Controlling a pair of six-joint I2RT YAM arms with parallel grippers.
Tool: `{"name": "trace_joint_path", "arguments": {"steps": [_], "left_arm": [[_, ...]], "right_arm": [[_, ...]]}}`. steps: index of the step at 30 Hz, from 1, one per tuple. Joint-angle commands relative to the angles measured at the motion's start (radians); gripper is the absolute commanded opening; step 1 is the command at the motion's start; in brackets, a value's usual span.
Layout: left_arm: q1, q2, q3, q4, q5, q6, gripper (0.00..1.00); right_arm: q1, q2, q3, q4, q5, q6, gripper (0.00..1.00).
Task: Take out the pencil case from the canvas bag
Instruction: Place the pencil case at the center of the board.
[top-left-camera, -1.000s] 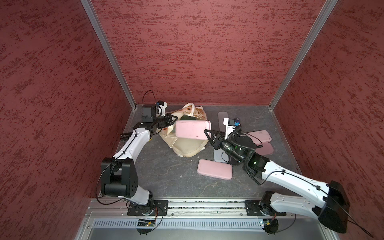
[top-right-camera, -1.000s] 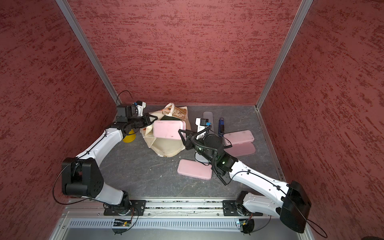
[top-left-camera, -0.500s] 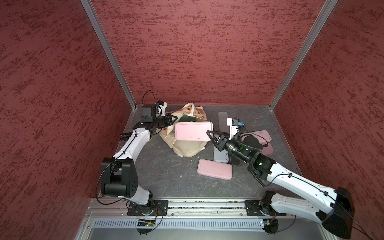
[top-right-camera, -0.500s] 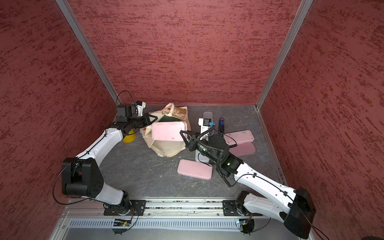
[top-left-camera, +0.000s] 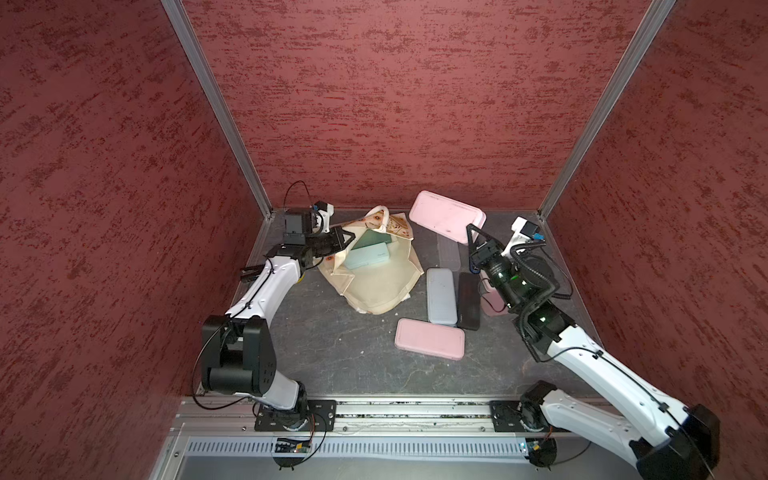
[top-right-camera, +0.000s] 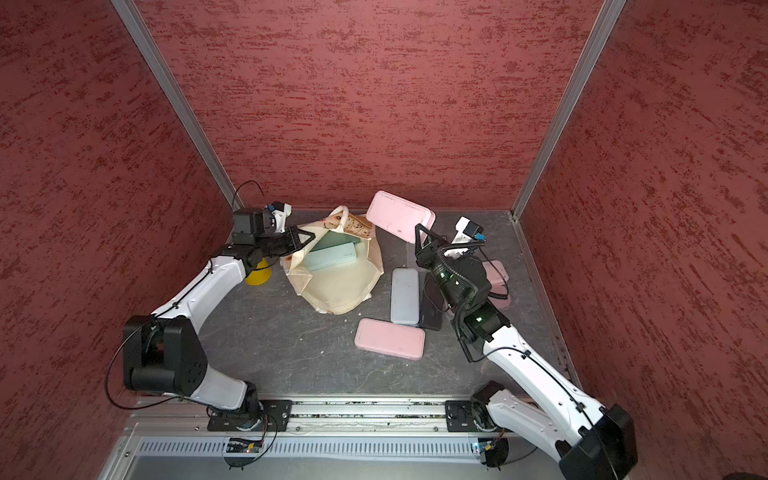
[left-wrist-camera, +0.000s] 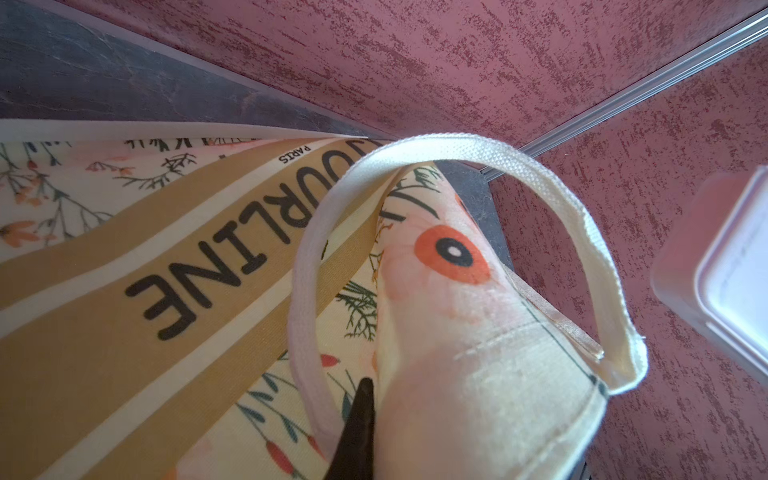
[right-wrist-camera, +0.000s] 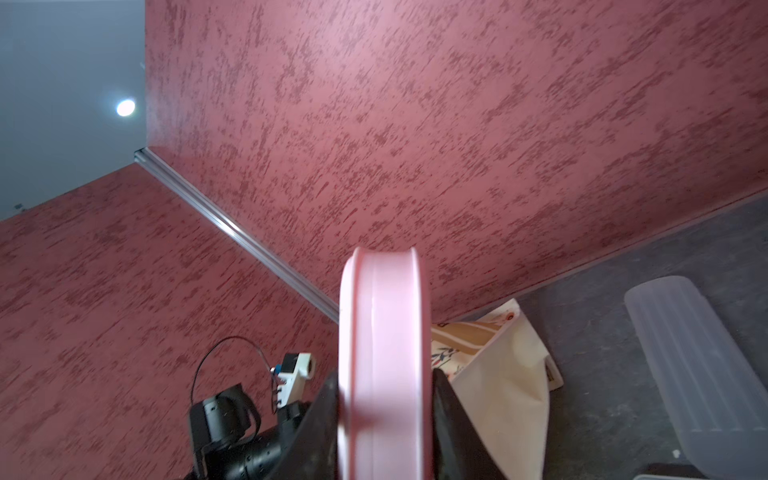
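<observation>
Pencil case (top-left-camera: 440, 214) aloft, gripped by right hand (top-left-camera: 476, 232); left hand (top-left-camera: 349, 241) pinches canvas bag (top-left-camera: 378, 286) rim.

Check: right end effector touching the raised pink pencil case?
Touching. Right wrist view: right end effector clamps the raised pink pencil case from both sides.

Top views look down steeply; both close wrist views share the canvas bag (left-wrist-camera: 457, 332).

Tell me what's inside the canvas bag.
In both top views the canvas bag lies open, showing a pale mint pencil case lying partly over a darker green case. Anything deeper is covered by the fabric.
</observation>
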Motion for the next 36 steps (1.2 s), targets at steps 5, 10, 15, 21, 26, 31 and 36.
{"name": "trace_joint_path", "arguments": {"steps": [5, 10, 15, 21, 26, 31, 36], "left_arm": [[0.012, -0.025, -0.001, 0.005, -0.007, -0.003, 0.0], [0.012, -0.022, -0.001, 0.007, -0.005, -0.006, 0.0], [0.012, -0.024, -0.003, 0.008, -0.003, -0.005, 0.0], [0.012, -0.02, -0.003, 0.009, -0.004, -0.005, 0.0], [0.012, -0.015, -0.001, 0.007, -0.003, -0.005, 0.0], [0.006, -0.019, -0.003, 0.007, -0.005, -0.003, 0.0], [0.006, -0.018, 0.002, 0.004, -0.001, -0.003, 0.0]], "right_arm": [[-0.089, 0.096, -0.012, 0.169, 0.081, 0.066, 0.0], [-0.123, 0.251, -0.006, 0.267, 0.044, 0.089, 0.0], [-0.136, 0.411, -0.006, 0.365, 0.039, 0.118, 0.0], [-0.141, 0.565, 0.001, 0.486, 0.006, 0.137, 0.0], [-0.146, 0.688, 0.039, 0.528, -0.054, 0.188, 0.0], [-0.147, 0.789, 0.094, 0.551, -0.092, 0.212, 0.0], [-0.148, 0.876, 0.139, 0.551, -0.089, 0.248, 0.0]]}}
